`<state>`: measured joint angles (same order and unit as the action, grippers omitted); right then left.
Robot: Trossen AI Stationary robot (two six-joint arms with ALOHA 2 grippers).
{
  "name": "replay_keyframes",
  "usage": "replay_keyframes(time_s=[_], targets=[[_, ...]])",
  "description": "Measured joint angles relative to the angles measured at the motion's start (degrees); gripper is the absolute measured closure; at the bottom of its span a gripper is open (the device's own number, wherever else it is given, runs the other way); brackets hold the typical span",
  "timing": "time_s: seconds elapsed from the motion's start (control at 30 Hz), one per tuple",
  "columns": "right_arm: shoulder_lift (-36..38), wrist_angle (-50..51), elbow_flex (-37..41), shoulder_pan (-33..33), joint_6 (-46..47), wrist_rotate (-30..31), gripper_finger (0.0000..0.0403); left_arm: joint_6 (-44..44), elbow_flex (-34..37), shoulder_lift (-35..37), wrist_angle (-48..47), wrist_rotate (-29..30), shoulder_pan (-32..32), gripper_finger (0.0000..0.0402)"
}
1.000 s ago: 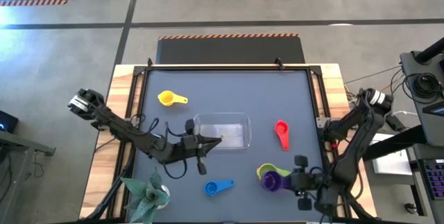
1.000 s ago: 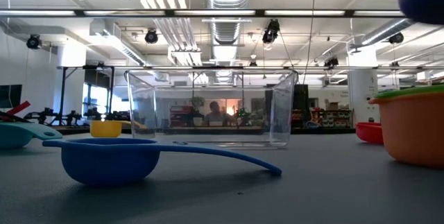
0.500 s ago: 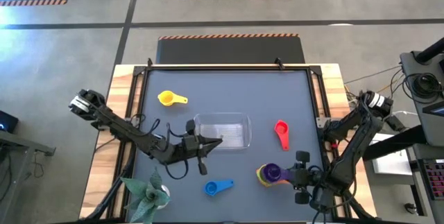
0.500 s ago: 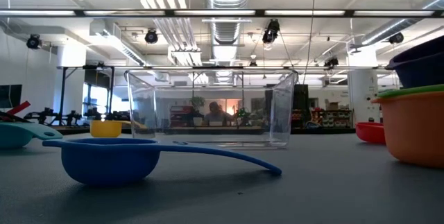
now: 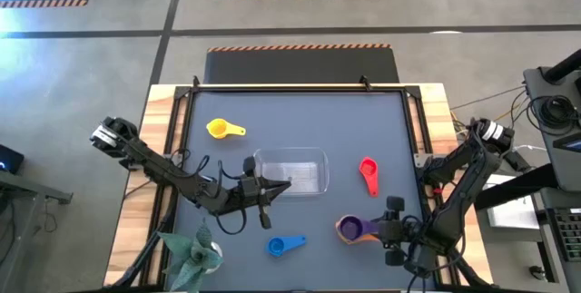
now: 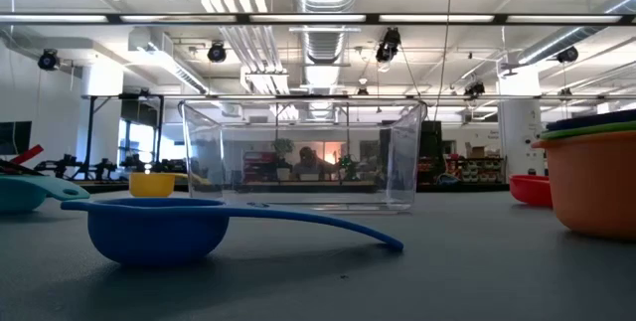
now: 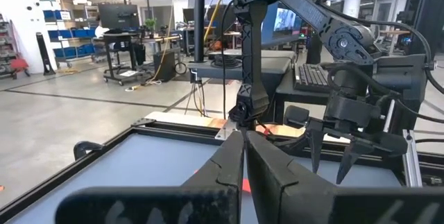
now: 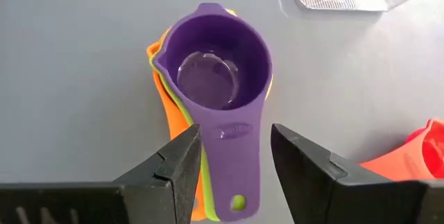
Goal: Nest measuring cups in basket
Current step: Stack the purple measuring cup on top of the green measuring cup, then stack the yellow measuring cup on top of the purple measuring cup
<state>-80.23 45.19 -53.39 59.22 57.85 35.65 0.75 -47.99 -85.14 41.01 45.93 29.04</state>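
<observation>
Hovering with its two dark fingers spread apart, the right gripper (image 8: 230, 156) straddles the flat handle of a purple plastic measuring cup (image 8: 216, 78) without touching it. That cup sits nested in a green cup and an orange one (image 6: 596, 187), the stack standing on the grey table (image 5: 300, 125) near its front right, well apart from the clear rectangular plastic basket (image 5: 290, 171) at mid-table. The purple cup's long axis runs from bowl to handle, handle tip toward the gripper, bowl toward the basket. A lift from here could go wrong: a pinch on the purple handle alone might pull it free and leave the lower cups behind. The left gripper (image 7: 244, 156), fingers pressed together, waits by the basket's near-left corner. Yellow (image 5: 223, 129), red (image 5: 368, 173) and blue (image 5: 285, 244) cups lie loose.
</observation>
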Motion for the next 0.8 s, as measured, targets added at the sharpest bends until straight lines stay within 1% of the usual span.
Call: replay_keyframes(time_s=[0.1,0.23,0.33,0.5,0.6,0.7,0.8], targets=[[1.14,0.17,-0.11,0.00,-0.83,0.05,0.0238,0.00,0.00,0.00,-0.33,0.00,0.00,0.0402],[3.18,0.12,-0.40,-0.87,-2.38,3.56,0.0228,-0.35,0.00,0.00,-2.30,0.50,-0.45,0.0402],[4.84,-0.02,-0.46,-2.74,-3.91,5.73,0.0223,-2.71,0.00,0.00,-4.54,2.92,-0.94,0.0402],[6.33,-0.07,-0.46,-5.44,-6.68,6.00,0.0225,-5.57,0.02,0.02,-6.57,5.73,-1.09,0.0402],[6.72,-0.04,-0.46,-6.13,-9.58,6.70,0.0224,-7.65,0.02,0.02,-7.92,7.59,-1.09,0.0402],[7.39,-0.02,-0.46,-6.27,-11.18,8.90,0.0222,-8.68,0.02,0.11,-10.00,10.66,-1.19,0.0402],[8.77,0.80,-0.46,-6.38,-11.76,9.47,0.0224,-9.16,-0.45,2.15,-16.71,11.81,-1.85,0.0399]])
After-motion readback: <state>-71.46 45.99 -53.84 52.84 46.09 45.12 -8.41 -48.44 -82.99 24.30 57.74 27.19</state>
